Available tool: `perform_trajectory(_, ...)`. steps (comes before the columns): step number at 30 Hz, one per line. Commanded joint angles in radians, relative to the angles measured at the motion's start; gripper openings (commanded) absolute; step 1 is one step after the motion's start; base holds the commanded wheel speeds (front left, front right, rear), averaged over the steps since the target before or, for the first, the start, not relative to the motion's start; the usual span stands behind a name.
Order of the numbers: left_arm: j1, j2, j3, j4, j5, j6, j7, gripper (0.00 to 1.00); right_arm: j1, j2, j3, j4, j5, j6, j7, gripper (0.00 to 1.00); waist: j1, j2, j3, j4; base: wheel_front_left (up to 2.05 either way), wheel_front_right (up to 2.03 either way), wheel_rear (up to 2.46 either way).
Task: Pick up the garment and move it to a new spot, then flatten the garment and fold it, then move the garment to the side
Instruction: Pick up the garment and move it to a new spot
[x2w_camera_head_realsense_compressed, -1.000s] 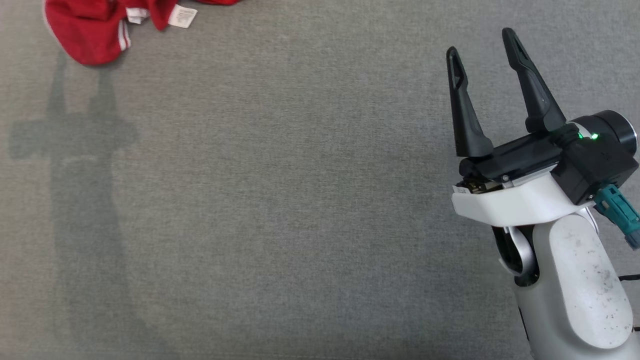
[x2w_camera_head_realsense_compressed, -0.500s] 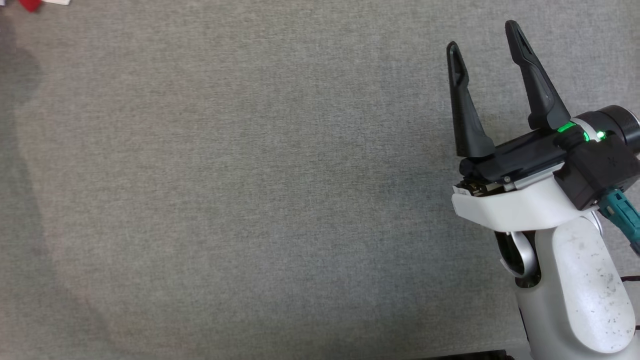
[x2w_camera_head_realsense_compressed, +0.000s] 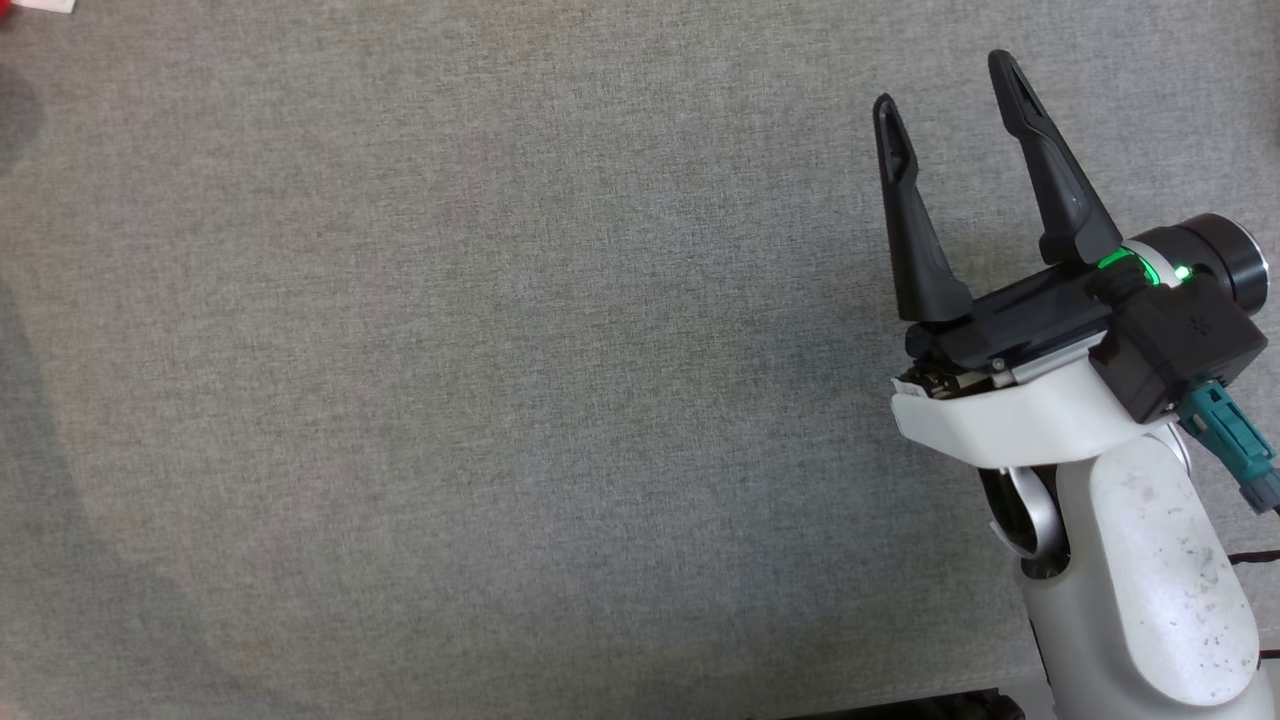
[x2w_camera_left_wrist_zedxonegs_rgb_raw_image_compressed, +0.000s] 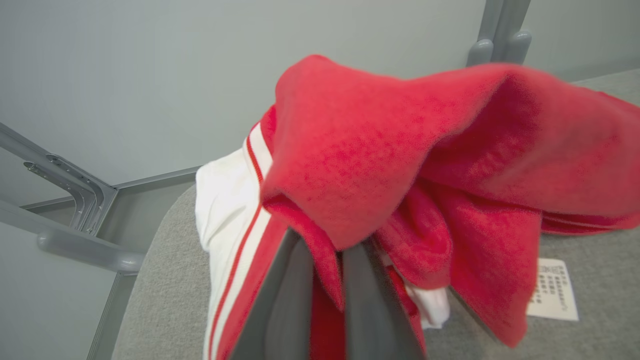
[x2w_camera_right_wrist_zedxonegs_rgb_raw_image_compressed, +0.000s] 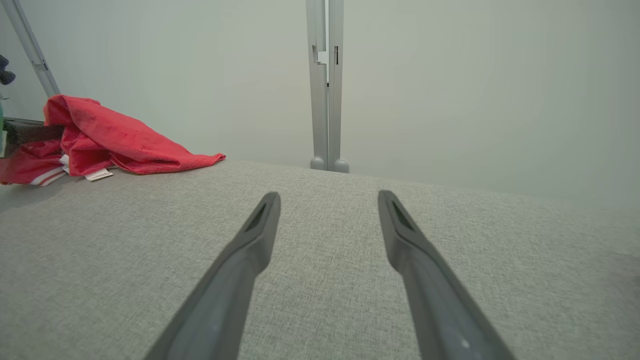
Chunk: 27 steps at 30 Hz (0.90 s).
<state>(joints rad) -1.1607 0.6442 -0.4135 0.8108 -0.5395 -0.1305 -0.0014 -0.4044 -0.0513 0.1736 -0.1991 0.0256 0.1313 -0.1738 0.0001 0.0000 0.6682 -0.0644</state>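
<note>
1. The left gripper (x2w_camera_left_wrist_zedxonegs_rgb_raw_image_compressed: 327, 265) is pinching a fold of the red garment (x2w_camera_left_wrist_zedxonegs_rgb_raw_image_compressed: 380, 150). Its two dark fingers are pressing close together with cloth caught between them.
2. The garment is bunching up over those fingers, and its white-striped edge is hanging down on the left side.
3. Part of the garment is trailing onto the grey table (x2w_camera_left_wrist_zedxonegs_rgb_raw_image_compressed: 165, 300), near a rounded edge of the table.
4. A white label (x2w_camera_left_wrist_zedxonegs_rgb_raw_image_compressed: 552, 290) is lying flat on the table just right of the bunched cloth.
5. In the right wrist view, the garment (x2w_camera_right_wrist_zedxonegs_rgb_raw_image_compressed: 100, 137) is sitting in a heap at the far left of the table, close to the pale wall (x2w_camera_right_wrist_zedxonegs_rgb_raw_image_compressed: 475, 90).
6. The right gripper (x2w_camera_head_realsense_compressed: 942, 85) is hovering over the right side of the table with its jaws spread wide and nothing between them.
7. The right gripper (x2w_camera_right_wrist_zedxonegs_rgb_raw_image_compressed: 328, 196) is pointing toward a grey post (x2w_camera_right_wrist_zedxonegs_rgb_raw_image_compressed: 325, 85) that is standing at the far edge of the table, well apart from the garment.
</note>
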Motion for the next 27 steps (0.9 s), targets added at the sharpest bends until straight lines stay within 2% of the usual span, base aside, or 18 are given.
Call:
perform_trajectory(1,-0.020,0.004,-0.003,0.006,0.014,0.002,-0.020,0.00,0.004,0.000,-0.002,0.007,-0.002,-0.001,-0.009,1.00,-0.0001,0.0000,-0.011,0.001,0.00,0.00,0.00)
perform_trajectory(7,-0.032,-0.001,-0.025,0.010,0.015,0.001,-0.090,0.00,0.005,0.000,0.006,0.051,0.019,-0.001,-0.034,1.00,-0.0001,0.0000,-0.086,0.003,0.00,0.00,0.00)
perform_trajectory(11,-0.038,-0.014,-0.053,-0.036,-0.001,0.001,-0.120,0.00,0.019,0.000,-0.001,0.086,0.036,-0.001,-0.050,1.00,-0.0001,0.0000,-0.164,0.000,0.00,0.00,0.00)
perform_trajectory(22,0.008,-0.053,-0.248,-0.314,-0.064,0.001,-0.099,0.00,0.086,0.000,-0.047,0.180,0.066,-0.001,-0.071,1.00,-0.0001,0.0000,-0.408,-0.049,0.00,0.00,0.00)
perform_trajectory(27,0.044,-0.091,-0.297,-0.426,-0.103,0.001,-0.085,0.00,0.127,0.000,-0.065,0.202,0.088,-0.001,-0.079,1.00,-0.0001,0.0000,-0.467,-0.082,0.00,0.00,0.00)
